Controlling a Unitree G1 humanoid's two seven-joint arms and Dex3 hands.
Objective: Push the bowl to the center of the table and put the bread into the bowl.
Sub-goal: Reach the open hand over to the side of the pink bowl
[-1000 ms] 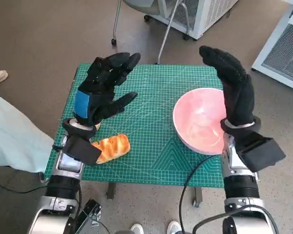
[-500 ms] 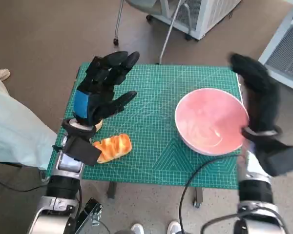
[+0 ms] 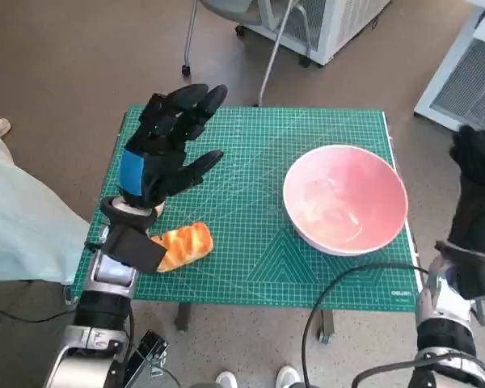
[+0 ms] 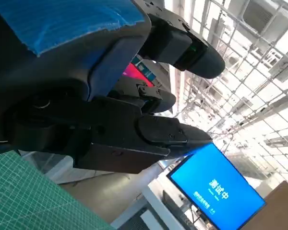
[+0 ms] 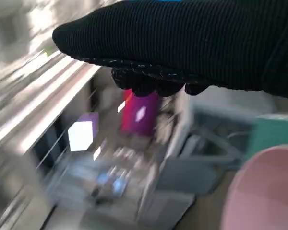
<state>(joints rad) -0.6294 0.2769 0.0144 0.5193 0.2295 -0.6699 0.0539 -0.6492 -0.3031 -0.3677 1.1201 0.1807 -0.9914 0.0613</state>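
A pink bowl (image 3: 345,198) stands on the right half of the green cutting mat (image 3: 250,242), close to its right edge; its rim also shows in the right wrist view (image 5: 264,191). A golden bread roll (image 3: 183,244) lies near the mat's front left corner. My left hand (image 3: 163,149) hovers above the mat's left side, just behind the bread, fingers spread and holding nothing. My gloved right hand (image 3: 478,190) is off the table's right edge, to the right of the bowl and apart from it, empty. The left wrist view shows my left hand (image 4: 110,96) against the room and a corner of the mat.
A chair's legs (image 3: 271,56) and a white cabinet (image 3: 323,20) stand on the floor behind the table. Another white unit (image 3: 465,81) is at the back right. A person's pale clothing (image 3: 20,226) is beside the table's left edge.
My right hand has swung from over the bowl's right rim out past the table's right edge. The left hand and the bread have stayed put; the picture has shifted slightly.
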